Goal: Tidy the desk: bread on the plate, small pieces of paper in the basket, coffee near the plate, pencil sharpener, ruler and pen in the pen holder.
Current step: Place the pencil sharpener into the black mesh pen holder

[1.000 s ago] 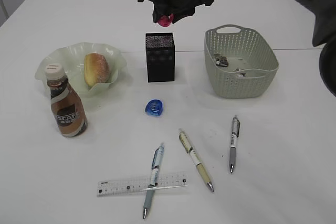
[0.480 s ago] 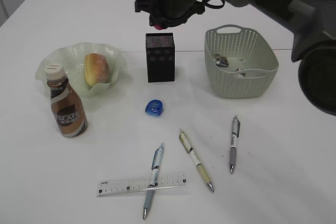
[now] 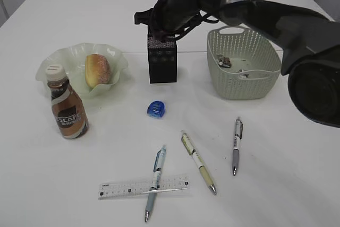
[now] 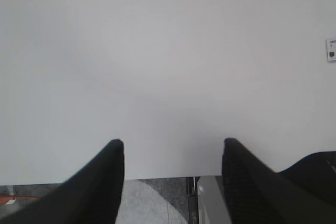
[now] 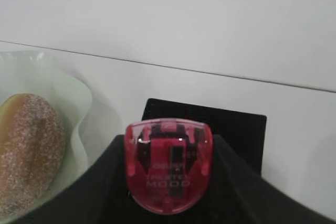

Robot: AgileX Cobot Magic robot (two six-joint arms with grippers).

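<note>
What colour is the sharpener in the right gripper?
Translucent pink-red sharpener, clearest in the right wrist view.

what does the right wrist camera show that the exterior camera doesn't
Only the right wrist view shows the red pencil sharpener held between the right gripper fingers; in the exterior view the arm hides it. Only the exterior view shows the coffee bottle, blue pencil sharpener, three pens, ruler and basket. Both show the bread on the plate and the black pen holder, directly under the sharpener.
</note>
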